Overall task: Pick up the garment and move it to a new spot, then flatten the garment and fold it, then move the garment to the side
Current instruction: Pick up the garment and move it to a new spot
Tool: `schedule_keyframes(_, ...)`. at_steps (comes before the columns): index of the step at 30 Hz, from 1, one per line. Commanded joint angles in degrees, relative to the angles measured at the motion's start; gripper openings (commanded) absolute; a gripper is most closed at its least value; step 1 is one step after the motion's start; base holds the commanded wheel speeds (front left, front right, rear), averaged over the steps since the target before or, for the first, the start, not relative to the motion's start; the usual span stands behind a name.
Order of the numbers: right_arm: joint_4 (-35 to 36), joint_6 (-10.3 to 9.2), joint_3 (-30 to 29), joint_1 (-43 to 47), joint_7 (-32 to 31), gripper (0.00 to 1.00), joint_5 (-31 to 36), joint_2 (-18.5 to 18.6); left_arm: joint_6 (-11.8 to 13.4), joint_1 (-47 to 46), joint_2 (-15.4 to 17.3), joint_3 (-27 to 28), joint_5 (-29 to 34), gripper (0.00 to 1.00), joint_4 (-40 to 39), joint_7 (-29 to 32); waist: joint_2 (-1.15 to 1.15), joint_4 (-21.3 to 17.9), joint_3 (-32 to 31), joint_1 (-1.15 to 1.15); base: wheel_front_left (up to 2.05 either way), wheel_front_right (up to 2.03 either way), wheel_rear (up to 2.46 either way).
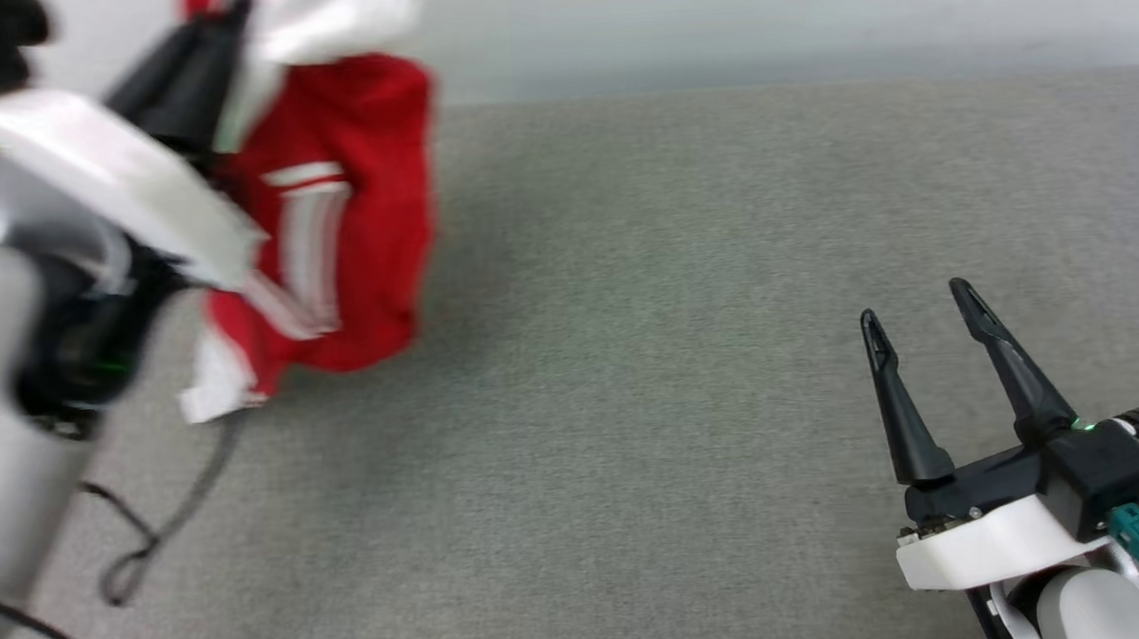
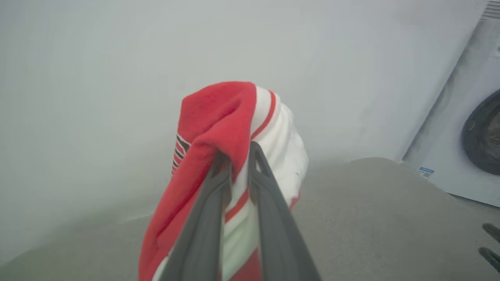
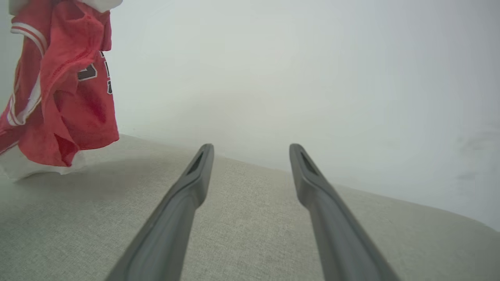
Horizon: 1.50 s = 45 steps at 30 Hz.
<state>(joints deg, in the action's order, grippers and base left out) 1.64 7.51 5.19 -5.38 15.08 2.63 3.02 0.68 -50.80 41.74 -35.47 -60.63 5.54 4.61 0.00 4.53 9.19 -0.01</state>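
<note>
Left gripper (image 2: 239, 154) fingers clamp garment (image 1: 356, 134) hanging upper left, right gripper (image 1: 913, 300) spread empty; placing, flattening, folding remain.

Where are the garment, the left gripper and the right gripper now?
garment (image 1: 359, 174), head view, on its hanging red body.
left gripper (image 2: 239, 153), left wrist view, midway between fingertips pinching cloth.
right gripper (image 1: 914, 303), head view, midway between open fingertips.

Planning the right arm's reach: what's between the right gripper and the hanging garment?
Bare grey surface, nothing else. The head view shows that stretch from the right gripper to the garment, and the right wrist view agrees.
</note>
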Motion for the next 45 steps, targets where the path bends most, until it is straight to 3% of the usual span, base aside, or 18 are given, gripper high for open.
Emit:
schedule_keyframes(1, 0.29, -0.04, -0.21, 0.71, 0.14, 1.00, -0.37, -0.19, 0.73, -0.45, -1.13, -0.60, 0.63, 0.00, -0.89, -0.32, 0.00, -1.41, -0.95, 0.01, 0.00, 0.00, 0.00)
schedule_keyframes(8, 1.16, -0.03, -1.42, 0.78, 0.14, 1.00, -3.19, -0.22, 5.43, 3.33, -11.81, -10.56, 7.49, 0.00, -5.00, -1.54, 0.00, -6.29, -0.78, 0.01, 0.00, 0.00, 0.00)
schedule_keyframes(15, 2.33, -0.04, -4.15, -0.59, 0.14, 1.00, -4.49, -0.15, 5.00, 5.96, -23.31, -20.57, 12.23, 0.00, 2.62, -3.22, 0.00, -12.38, 1.77, 0.01, 0.00, 0.00, 0.00)
schedule_keyframes(20, 2.64, -0.03, -7.08, -1.42, 0.14, 1.00, -6.78, -0.17, 4.46, 6.16, -30.52, -24.54, 14.48, 0.00, 11.66, -5.81, 0.00, -15.64, 3.43, 0.01, 0.00, 0.00, 0.00)
schedule_keyframes(21, 2.63, -0.03, -6.98, -1.57, 0.14, 1.00, -7.02, -0.18, 3.58, 5.57, -31.50, -26.07, 15.86, 1.00, 13.62, -6.22, 0.00, -16.08, 3.62, 0.01, 0.00, 0.00, 0.00)
schedule_keyframes(25, 2.48, -0.04, -6.59, -1.71, 0.14, 1.00, -7.15, -0.15, 1.01, 5.06, -34.54, -29.35, 17.81, 1.00, 19.42, -8.34, 0.00, -16.79, 3.93, 0.01, 0.00, 0.00, 0.00)
schedule_keyframes(30, 2.03, -0.03, -6.64, -0.73, 0.14, 1.00, -8.16, -0.17, 0.31, 4.03, -35.38, -27.50, 18.54, 1.00, 23.29, -15.14, 0.00, -14.65, 2.68, 0.01, 0.00, 0.00, 0.00)
schedule_keyframes(34, 1.73, -0.03, -6.91, 0.01, 0.14, 1.00, -7.25, -0.16, 1.34, 2.92, -33.80, -23.85, 19.73, 1.00, 24.21, -19.00, 0.00, -11.83, 0.62, 0.01, 0.00, 0.00, 0.00)
schedule_keyframes(39, 1.47, -0.03, -6.39, 1.14, 0.13, 1.00, -5.70, -0.14, 4.11, 3.85, -28.90, -15.15, 25.23, 1.00, 18.75, -19.87, 0.00, -8.44, -1.99, 0.01, 0.00, 0.00, 0.00)
schedule_keyframes(45, 0.90, -0.03, -6.34, 2.41, 0.14, 1.00, -6.30, -0.14, 7.62, 13.03, -20.63, -3.53, 33.99, 1.00, 9.11, -19.80, 0.00, -5.43, -4.92, 0.01, 0.00, 0.00, 0.00)
